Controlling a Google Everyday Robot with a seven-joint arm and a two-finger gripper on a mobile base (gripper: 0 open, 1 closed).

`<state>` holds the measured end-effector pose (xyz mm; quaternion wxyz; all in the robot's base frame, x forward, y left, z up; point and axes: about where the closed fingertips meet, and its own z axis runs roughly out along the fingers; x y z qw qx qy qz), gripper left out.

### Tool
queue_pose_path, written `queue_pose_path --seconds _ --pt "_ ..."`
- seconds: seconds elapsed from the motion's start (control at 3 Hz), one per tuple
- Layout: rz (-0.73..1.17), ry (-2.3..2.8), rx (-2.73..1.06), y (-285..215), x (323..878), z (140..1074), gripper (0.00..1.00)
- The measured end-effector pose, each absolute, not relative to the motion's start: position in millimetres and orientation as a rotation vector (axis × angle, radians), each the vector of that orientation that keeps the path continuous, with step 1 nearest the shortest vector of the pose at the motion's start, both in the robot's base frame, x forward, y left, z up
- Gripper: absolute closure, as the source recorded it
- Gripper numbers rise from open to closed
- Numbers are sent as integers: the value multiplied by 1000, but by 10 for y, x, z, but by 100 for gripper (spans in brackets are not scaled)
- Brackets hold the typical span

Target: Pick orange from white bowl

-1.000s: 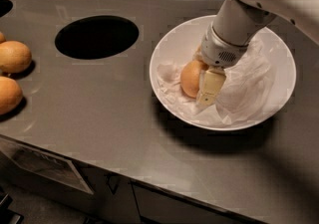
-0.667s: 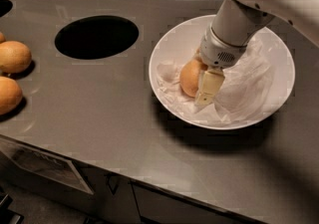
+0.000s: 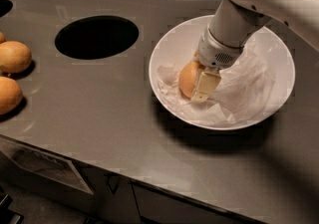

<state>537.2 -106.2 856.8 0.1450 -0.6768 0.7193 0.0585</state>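
Note:
The orange [image 3: 184,79] lies in the white bowl [image 3: 169,44] at the right of the counter, on the crumpled white paper [image 3: 244,86] that lines the bowl. My gripper [image 3: 196,82] reaches down into the bowl from the upper right and sits around the orange. One pale finger [image 3: 204,86] presses against the orange's near right side; the other is hidden behind the fruit. The gripper is closing on the orange, which still rests low in the bowl.
A dark round hole [image 3: 96,37] is cut in the grey counter left of the bowl. Three yellower-orange fruits [image 3: 14,56] [image 3: 9,94] lie at the left edge. The counter's front edge [image 3: 149,180] runs below the bowl.

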Motion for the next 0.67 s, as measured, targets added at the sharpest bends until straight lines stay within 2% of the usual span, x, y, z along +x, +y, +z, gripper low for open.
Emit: queue_pose_path --seconds 0.33,0.67 --pt "173 2072 -1949 -1055 5372 8557 42" --pt "173 2072 -1949 -1055 5372 8557 61"
